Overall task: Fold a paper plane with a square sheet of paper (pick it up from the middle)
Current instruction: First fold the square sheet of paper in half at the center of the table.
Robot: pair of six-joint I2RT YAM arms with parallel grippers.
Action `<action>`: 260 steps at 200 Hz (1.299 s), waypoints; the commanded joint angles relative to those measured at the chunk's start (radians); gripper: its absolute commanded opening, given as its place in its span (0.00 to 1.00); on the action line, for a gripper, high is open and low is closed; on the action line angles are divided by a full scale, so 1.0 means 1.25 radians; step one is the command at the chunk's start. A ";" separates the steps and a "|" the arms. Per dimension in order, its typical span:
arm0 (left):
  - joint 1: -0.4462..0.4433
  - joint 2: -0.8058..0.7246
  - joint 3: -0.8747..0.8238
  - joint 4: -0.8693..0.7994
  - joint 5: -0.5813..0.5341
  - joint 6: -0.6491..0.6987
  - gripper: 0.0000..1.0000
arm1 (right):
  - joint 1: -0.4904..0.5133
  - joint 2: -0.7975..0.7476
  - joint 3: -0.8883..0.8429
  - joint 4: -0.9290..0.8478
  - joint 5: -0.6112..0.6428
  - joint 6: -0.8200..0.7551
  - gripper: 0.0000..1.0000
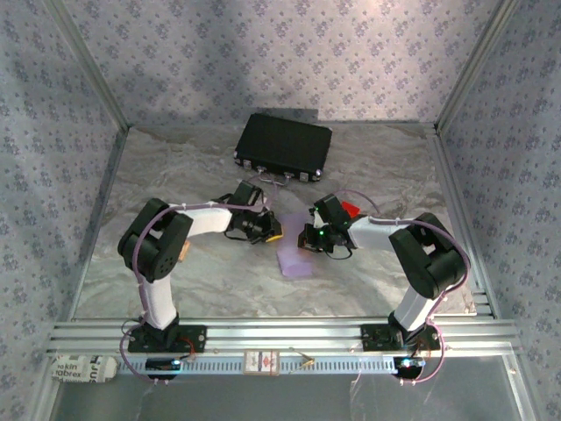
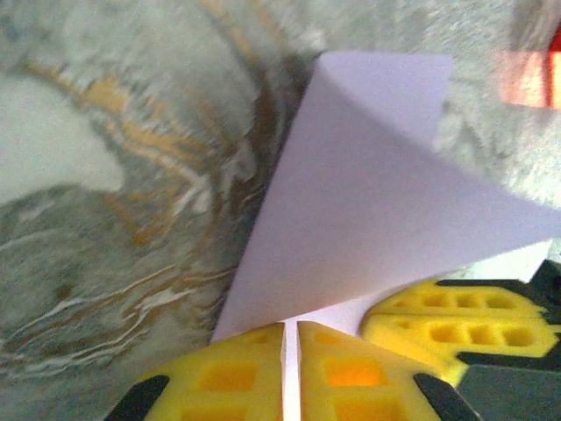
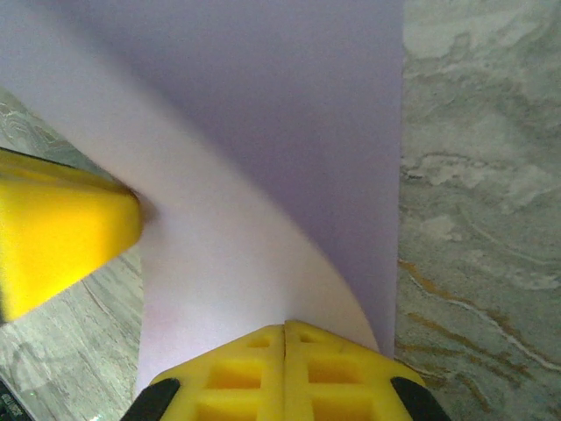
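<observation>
Folding hardly started, many folds left.
Curled square sheet of paper pinched by right tool.

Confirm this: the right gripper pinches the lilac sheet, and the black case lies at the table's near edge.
One detail is wrong. The right gripper does pinch the square sheet of paper, but the black case lies at the far edge of the table, as the top external view shows.

Square sheet of paper pale lilac, plain; table grey marbled; case black; block red.
</observation>
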 commanded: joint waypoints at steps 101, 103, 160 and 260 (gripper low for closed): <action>0.023 0.081 0.052 -0.081 -0.023 0.070 0.10 | -0.004 -0.007 -0.027 -0.088 0.052 -0.001 0.02; 0.024 0.078 0.053 -0.080 -0.022 0.070 0.10 | -0.004 -0.008 -0.027 -0.088 0.053 -0.001 0.02; 0.044 0.061 0.083 -0.012 0.042 0.068 0.09 | -0.004 -0.012 -0.028 -0.094 0.053 -0.006 0.02; 0.062 0.102 0.068 -0.051 -0.018 0.062 0.09 | -0.009 -0.014 -0.028 -0.101 0.053 -0.013 0.02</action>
